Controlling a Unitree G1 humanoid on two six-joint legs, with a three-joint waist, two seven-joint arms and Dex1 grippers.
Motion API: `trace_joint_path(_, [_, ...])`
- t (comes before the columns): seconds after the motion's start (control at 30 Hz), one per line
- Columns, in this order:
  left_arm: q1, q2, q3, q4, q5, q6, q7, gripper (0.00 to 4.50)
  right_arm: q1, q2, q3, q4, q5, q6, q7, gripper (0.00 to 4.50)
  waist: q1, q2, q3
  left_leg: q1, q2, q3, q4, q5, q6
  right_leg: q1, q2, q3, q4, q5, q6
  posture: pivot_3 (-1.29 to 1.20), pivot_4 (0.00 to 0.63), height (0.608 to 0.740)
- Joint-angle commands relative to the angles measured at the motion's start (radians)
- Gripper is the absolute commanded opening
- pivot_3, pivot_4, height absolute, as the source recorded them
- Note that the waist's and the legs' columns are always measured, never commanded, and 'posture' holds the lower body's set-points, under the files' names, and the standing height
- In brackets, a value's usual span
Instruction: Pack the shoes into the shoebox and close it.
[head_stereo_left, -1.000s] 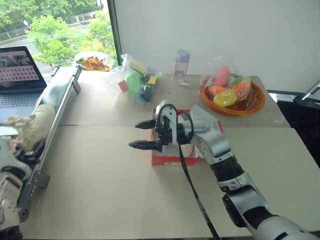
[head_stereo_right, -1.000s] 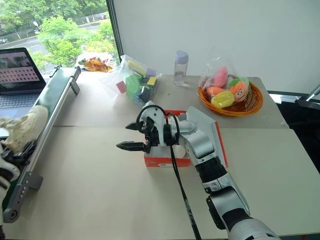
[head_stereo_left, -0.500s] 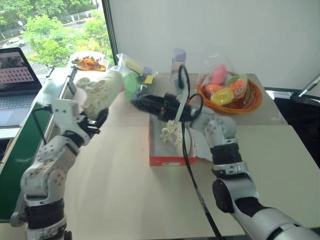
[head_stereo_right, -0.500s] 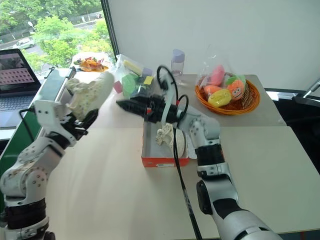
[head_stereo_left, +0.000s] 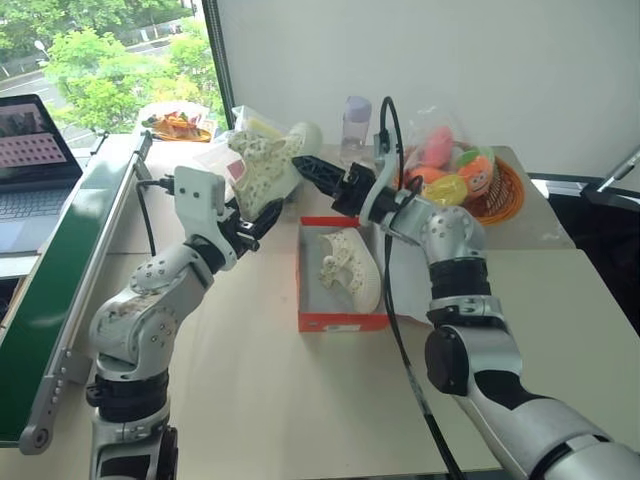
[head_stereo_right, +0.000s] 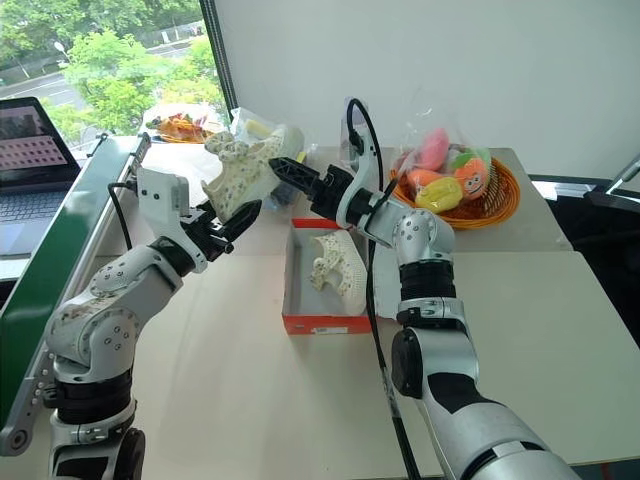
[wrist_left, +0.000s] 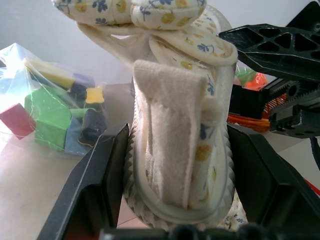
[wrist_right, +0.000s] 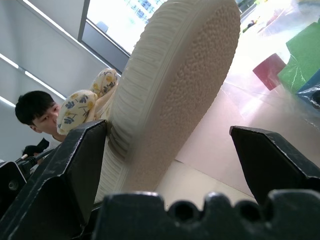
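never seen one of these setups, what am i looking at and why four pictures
It is a humanoid robot with two arms, each ending in a two-fingered end effector. The two wide pictures come from cameras in its head, looking down over a table. The two close-ups come from cameras on its wrists.

The left end effector grips a cream shoe in the air. The right end effector stands open beside that shoe's sole. The other shoe already lies in the open red shoebox.

Behind the box on the table are a bag of coloured toys, a bottle and an orange basket.
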Motion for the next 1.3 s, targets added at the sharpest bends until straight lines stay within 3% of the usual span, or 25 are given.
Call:
trace_joint_path(0.03, [-0.001,-0.039,-0.041,-0.092,-0.025,-0.001,0.006,2.75,-0.031,-0.005,-0.024,-0.003,0.012,-0.035,-0.015,4.5,0.002,0.0,0.0,0.0,0.0,0.0,0.0,0.0,0.0,0.0,0.0,0.0,0.0,0.0,0.0,0.0,0.15,0.74])
trace_joint_path(0.07, [0.005,-0.049,-0.047,-0.097,-0.025,0.003,0.01,2.75,-0.031,-0.004,-0.024,-0.002,0.013,-0.038,-0.017,4.5,0.003,0.0,0.0,0.0,0.0,0.0,0.0,0.0,0.0,0.0,0.0,0.0,0.0,0.0,0.0,0.0,0.15,0.74])
trace_joint_path(0.17, [0.021,-0.073,-0.066,-0.114,-0.023,0.008,0.02,2.74,-0.035,-0.001,-0.026,0.007,0.012,-0.051,-0.023,3.84,0.004,0.0,0.0,-0.001,0.0,0.0,0.0,0.0,0.0,0.0,0.0,0.0,0.0,0.0,0.0,0.0,0.15,0.74])
trace_joint_path(0.4, [0.014,-0.041,-0.016,-0.108,-0.048,0.038,0.017,2.74,-0.046,-0.007,-0.035,0.019,0.014,-0.064,-0.026,1.66,0.003,0.0,0.0,-0.001,0.001,0.0,0.001,0.0,0.0,0.0,0.001,0.0,0.0,0.0,0.0,0.0,0.15,0.74])
trace_joint_path(0.5, [0.011,-0.01,0.031,-0.103,-0.074,0.055,0.01,3.76,-0.051,-0.018,-0.034,0.019,0.01,-0.067,-0.024,0.88,0.003,0.0,0.0,-0.001,0.001,0.0,0.001,0.0,0.0,0.0,0.001,0.0,0.0,0.0,0.0,0.0,0.15,0.74])
trace_joint_path(0.57, [0.013,0.03,0.053,-0.11,-0.09,0.073,-0.007,4.5,-0.058,-0.035,-0.028,0.014,0.003,-0.069,-0.018,0.59,0.004,0.0,0.0,-0.001,0.001,-0.001,0.001,0.0,0.0,0.0,0.001,0.0,0.0,0.0,0.0,0.0,0.15,0.74])
trace_joint_path(0.73, [0.06,0.16,0.126,-0.154,-0.208,0.13,-0.116,4.5,-0.111,-0.207,0.053,-0.029,-0.007,0.069,0.109,0.55,0.007,0.003,0.002,-0.003,0.001,-0.001,0.002,0.0,0.0,-0.001,0.001,-0.001,0.0,0.0,0.0,0.0,0.15,0.74])
trace_joint_path(1.0, [0.118,0.231,0.113,-0.129,-0.155,0.092,-0.14,4.5,-0.082,-0.376,0.283,-0.037,-0.052,0.198,0.416,0.54,-0.003,0.003,0.002,-0.003,0.003,-0.001,0.002,0.0,0.0,-0.001,0.004,0.0,-0.001,0.0,0.0,0.0,0.15,0.74])
trace_joint_path(1.2, [0.138,0.252,0.08,-0.171,-0.153,0.088,-0.18,4.5,-0.095,-0.353,0.415,0.152,-0.187,0.079,0.543,0.54,-0.001,0.003,0.002,-0.003,0.004,-0.001,0.004,0.0,0.0,-0.001,0.005,0.0,-0.001,0.0,-0.001,0.0,0.15,0.74])
trace_joint_path(1.3, [0.199,0.328,0.1,-0.221,-0.157,0.091,-0.245,4.5,-0.129,-0.312,0.418,0.278,-0.234,0.011,0.563,0.54,-0.004,0.003,0.002,-0.003,0.004,0.0,0.004,0.0,0.0,-0.001,0.006,0.001,-0.001,0.0,-0.001,0.0,0.15,0.74])
